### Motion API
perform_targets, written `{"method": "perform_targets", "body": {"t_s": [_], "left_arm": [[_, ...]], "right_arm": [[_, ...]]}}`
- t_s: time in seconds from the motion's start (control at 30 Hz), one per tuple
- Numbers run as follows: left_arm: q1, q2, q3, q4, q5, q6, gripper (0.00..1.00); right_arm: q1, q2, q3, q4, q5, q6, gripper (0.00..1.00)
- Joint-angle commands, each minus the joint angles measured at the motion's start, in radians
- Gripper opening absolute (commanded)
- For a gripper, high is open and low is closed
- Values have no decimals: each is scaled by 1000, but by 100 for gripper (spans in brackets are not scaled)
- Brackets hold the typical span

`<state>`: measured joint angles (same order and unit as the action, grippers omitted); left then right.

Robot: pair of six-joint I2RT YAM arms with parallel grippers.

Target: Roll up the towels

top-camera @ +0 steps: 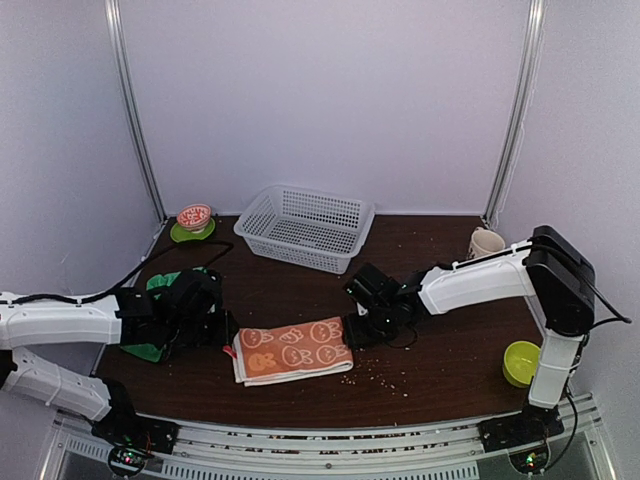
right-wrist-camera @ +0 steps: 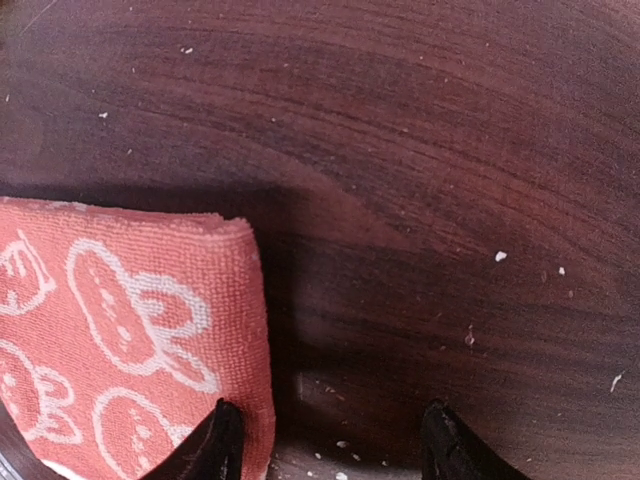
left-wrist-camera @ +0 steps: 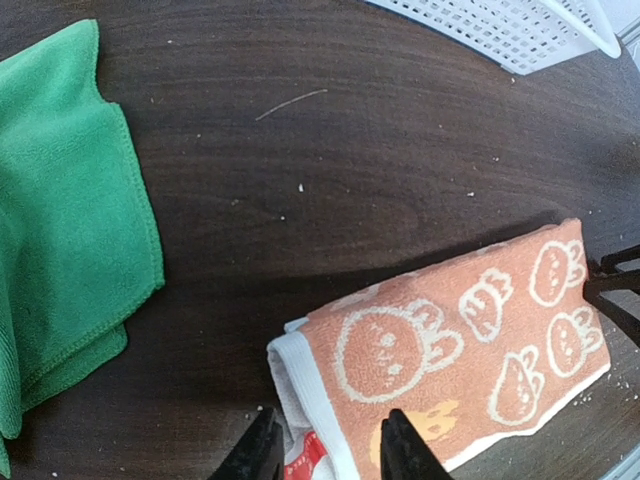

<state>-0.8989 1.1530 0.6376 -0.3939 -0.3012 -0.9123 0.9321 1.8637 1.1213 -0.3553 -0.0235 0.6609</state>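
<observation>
- Towels both lie on the dark wood-grain table (top-camera: 450,340), which is dusted with pale crumbs. Plain pale walls enclose it, with metal posts in the back corners.
- Also on the table: white mesh basket (top-camera: 305,228) back centre, patterned bowl (top-camera: 194,215) on a green saucer back left, mug (top-camera: 485,243) back right, green bowl (top-camera: 520,362) near right.
- Orange towel (top-camera: 293,350) lies folded flat, front centre, between the two arms.
- Green towel (left-wrist-camera: 70,200) is bunched at the left, apart from the orange one and mostly under the left arm in the top view.
- Left gripper (left-wrist-camera: 330,452): fingers apart, hovering above the orange towel's white-hemmed end. They don't pinch it.
- Right gripper (right-wrist-camera: 333,445): jaws spread wide over the opposite end. Left finger is at the towel's folded edge, bare wood fills the gap between the fingers, nothing is held.
</observation>
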Motion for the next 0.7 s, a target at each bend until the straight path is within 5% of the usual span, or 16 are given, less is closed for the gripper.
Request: {"method": "perform_targets", "body": {"t_s": [0.0,0.2,0.37,0.53,0.67], "left_arm": [[-4,21,48,36,15,29,35],[-3,25,54,40,18,36,35],[-3,21,61,36,24,47,35],[-3,42,80,60,44,58,35],[-3,82,96,94,97,57,35]], "right_arm": [[-30,-7,-61,42,-13,27,60],[-61,-53,-164,124,-42,37,51],[-80,-161,-223,179,-70,10,55],[-42,-242,-121,170,-93,-11,54],[8,-126,61,52,-55,-63,46]]}}
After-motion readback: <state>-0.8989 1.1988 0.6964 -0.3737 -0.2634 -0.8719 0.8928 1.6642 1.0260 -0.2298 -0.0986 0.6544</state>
